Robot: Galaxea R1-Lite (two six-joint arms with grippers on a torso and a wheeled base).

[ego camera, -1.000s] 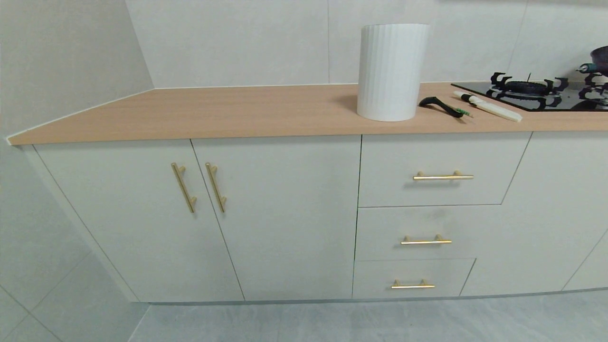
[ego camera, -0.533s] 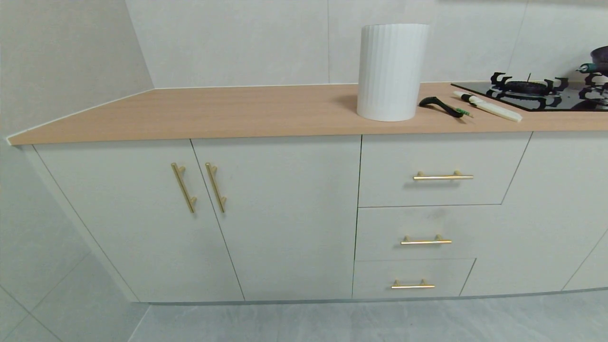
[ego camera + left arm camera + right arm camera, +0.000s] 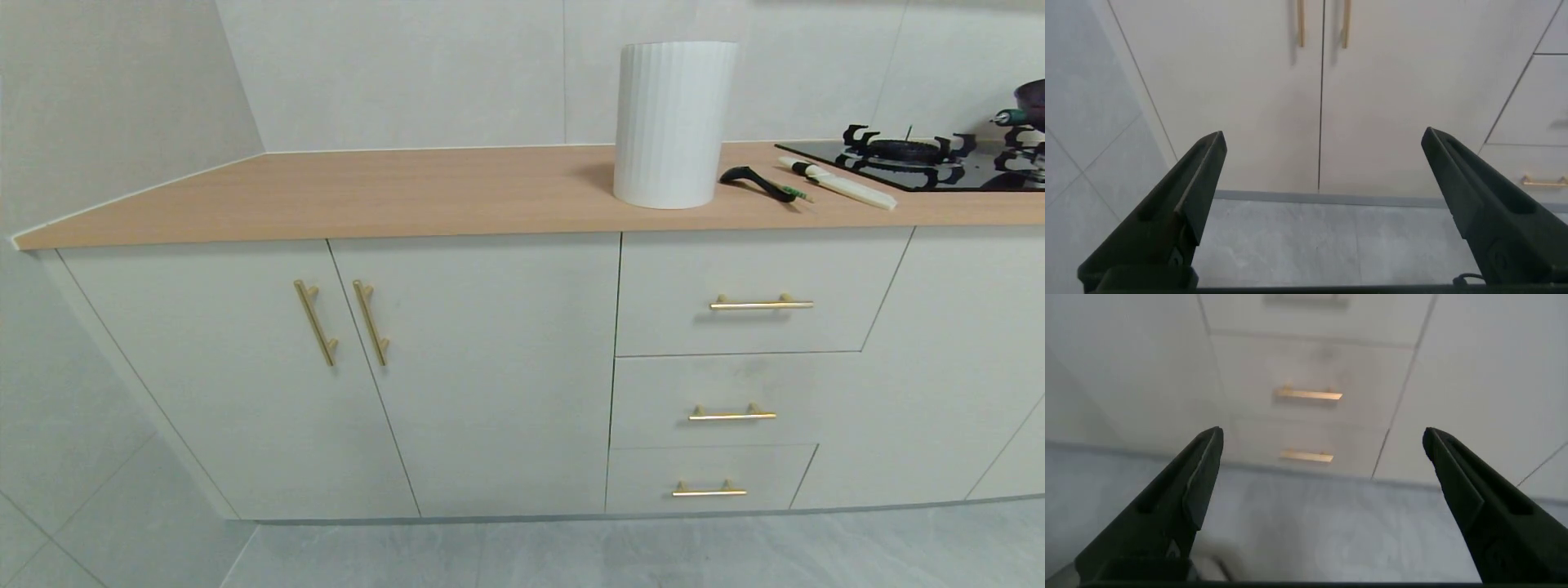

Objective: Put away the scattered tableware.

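Upper right in the head view, a long white knife (image 3: 841,184) lies flat, slanting from upper left to lower right. The left gripper (image 3: 1323,137) and right gripper (image 3: 1323,434) are wide open, holding nothing.

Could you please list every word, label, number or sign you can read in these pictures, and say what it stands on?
None can be read. The white ribbed container, the black-handled utensil, the white knife, the gas hob and the cabinet fronts show no legible print.
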